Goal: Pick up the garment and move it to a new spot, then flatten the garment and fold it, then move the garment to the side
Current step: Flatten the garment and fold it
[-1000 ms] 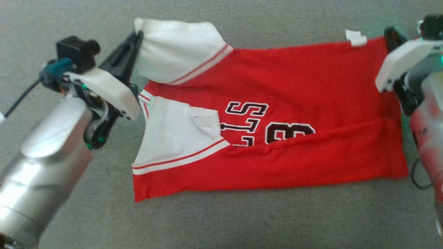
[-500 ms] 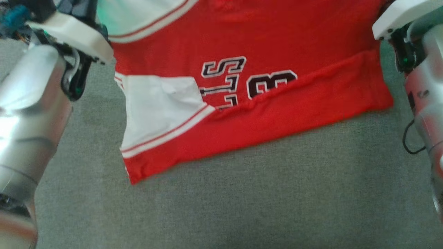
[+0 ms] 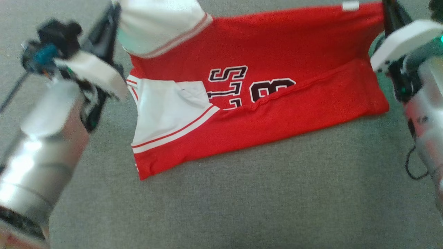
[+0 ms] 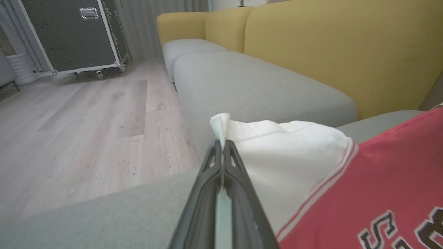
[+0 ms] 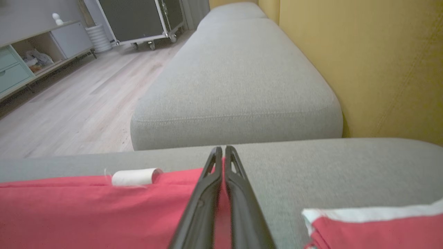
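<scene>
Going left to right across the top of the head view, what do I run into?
First the left gripper, pinching the jersey by its white sleeve, then the black lettering, the white tag, and the right gripper on the red edge.

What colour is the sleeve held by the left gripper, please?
White sleeve, red-striped trim; left wrist view shows it best.
</scene>
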`<state>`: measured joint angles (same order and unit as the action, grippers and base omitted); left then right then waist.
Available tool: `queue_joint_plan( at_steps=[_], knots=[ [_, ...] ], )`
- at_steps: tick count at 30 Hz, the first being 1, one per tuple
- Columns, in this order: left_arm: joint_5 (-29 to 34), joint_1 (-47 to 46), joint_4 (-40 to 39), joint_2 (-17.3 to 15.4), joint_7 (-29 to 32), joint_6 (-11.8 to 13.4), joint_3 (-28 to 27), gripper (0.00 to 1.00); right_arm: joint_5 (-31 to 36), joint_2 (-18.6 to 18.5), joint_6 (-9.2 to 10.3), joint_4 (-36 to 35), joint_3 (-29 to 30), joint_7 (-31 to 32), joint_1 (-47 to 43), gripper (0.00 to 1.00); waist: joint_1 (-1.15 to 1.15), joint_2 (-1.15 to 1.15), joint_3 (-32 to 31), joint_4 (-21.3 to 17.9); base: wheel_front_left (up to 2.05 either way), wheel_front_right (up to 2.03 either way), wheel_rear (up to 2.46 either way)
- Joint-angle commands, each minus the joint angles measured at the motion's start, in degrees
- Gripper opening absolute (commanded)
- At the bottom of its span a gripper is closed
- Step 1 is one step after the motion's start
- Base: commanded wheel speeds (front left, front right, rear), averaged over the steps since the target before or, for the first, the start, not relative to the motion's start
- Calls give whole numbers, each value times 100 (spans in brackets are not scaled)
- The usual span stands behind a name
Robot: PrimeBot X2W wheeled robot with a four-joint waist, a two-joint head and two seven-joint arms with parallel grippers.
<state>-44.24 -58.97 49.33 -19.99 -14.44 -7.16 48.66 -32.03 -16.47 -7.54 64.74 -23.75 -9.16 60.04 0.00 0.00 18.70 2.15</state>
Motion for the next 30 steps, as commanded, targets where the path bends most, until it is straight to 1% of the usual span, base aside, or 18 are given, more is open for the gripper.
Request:
queue_joint_plan(
  at_steps=[1,3,7,10,11,15,22,24,27,30],
  knots=[
    [-216,94,-336,-336,73,-29,26,0,-188,-115,5,-217,-169,100,-178,0,0,0,-214,57,0,0,0],
    [-498,346,-642,-462,277,-31,180,0,-346,-231,5,-283,-312,237,-357,0,0,0,-343,96,0,0,0],
    [-962,803,-1336,-836,764,-31,542,0,-637,-502,5,-426,-616,582,-708,0,0,0,-544,171,0,0,0],
    [-1167,1110,-1813,-1125,1091,-32,813,0,-861,-694,5,-543,-855,914,-962,0,0,0,-654,203,0,0,0],
    [-1167,1110,-1813,-1125,1091,-32,813,0,-861,-694,5,-543,-855,914,-962,0,0,0,-654,203,0,0,0],
    [-1318,1500,-2310,-1435,1337,-32,1003,0,-1032,-941,5,-719,-1228,1277,-1219,0,0,0,-736,202,0,0,0],
    [-1421,1928,-2965,-1684,1649,102,1200,0,-1218,-1327,5,-945,-1918,1894,-1467,0,0,0,-793,180,0,0,0],
    [-1478,1976,-3084,-1744,1757,125,1222,0,-1286,-1384,5,-985,-2045,2041,-1495,0,0,0,-809,162,0,0,0],
    [-1506,2034,-3280,-1858,2075,135,1359,0,-1442,-1475,5,-1112,-2259,2340,-1563,0,0,0,-832,133,0,0,0],
    [-1631,2105,-3519,-1925,2284,149,1406,0,-1573,-1588,5,-1245,-2407,2471,-1580,0,0,0,-842,105,0,0,0]
  ],
)
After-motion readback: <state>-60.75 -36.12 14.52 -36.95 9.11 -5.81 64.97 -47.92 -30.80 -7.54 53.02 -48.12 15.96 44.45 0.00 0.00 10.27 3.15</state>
